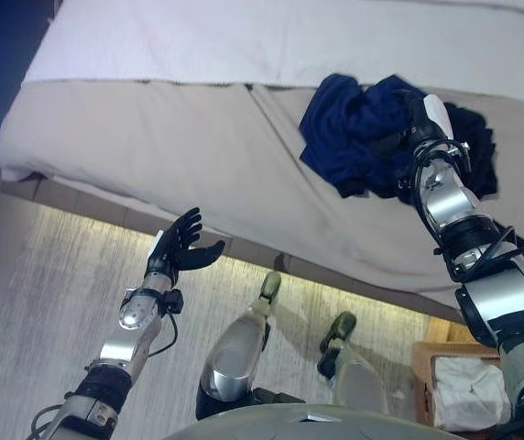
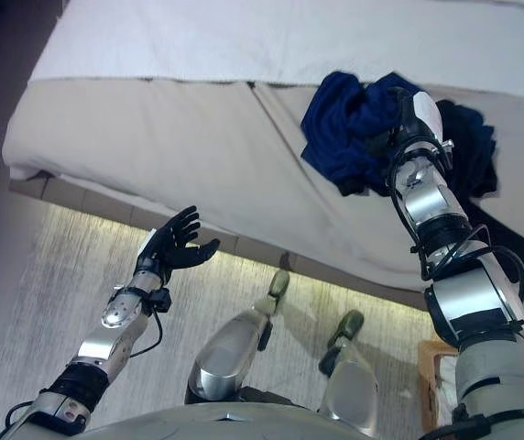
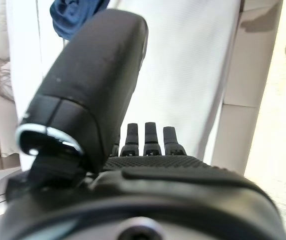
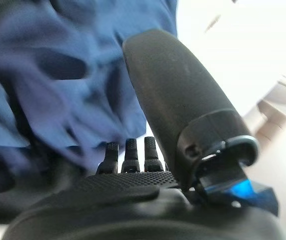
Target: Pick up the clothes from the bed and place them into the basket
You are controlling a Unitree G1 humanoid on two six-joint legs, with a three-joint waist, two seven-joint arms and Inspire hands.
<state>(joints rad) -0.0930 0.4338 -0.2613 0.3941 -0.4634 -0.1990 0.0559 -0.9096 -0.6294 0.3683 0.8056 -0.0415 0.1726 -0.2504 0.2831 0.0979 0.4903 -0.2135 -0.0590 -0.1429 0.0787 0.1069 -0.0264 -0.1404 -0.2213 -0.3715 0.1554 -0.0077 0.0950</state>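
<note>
A pale carpeted floor [image 1: 51,302] lies beside a lit strip [image 1: 244,261].

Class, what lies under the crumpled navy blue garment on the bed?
The crumpled navy blue garment lies on the beige bed cover, with a darker cloth beside it. Anything beneath the pile is hidden.

Bed [image 1: 198,156] with crumpled blue clothes [image 1: 349,128]

Your left hand [image 1: 181,246] sits lower left of the frame, forearm angled up, palm raised, fingers spread and relaxed, holding nothing. Your right arm runs up the right side, elbow bent, wrist fwd; right hand [image 1: 418,117] is at upper right. In its wrist view the fingers [image 4: 127,155] look straight, thumb out.
</note>
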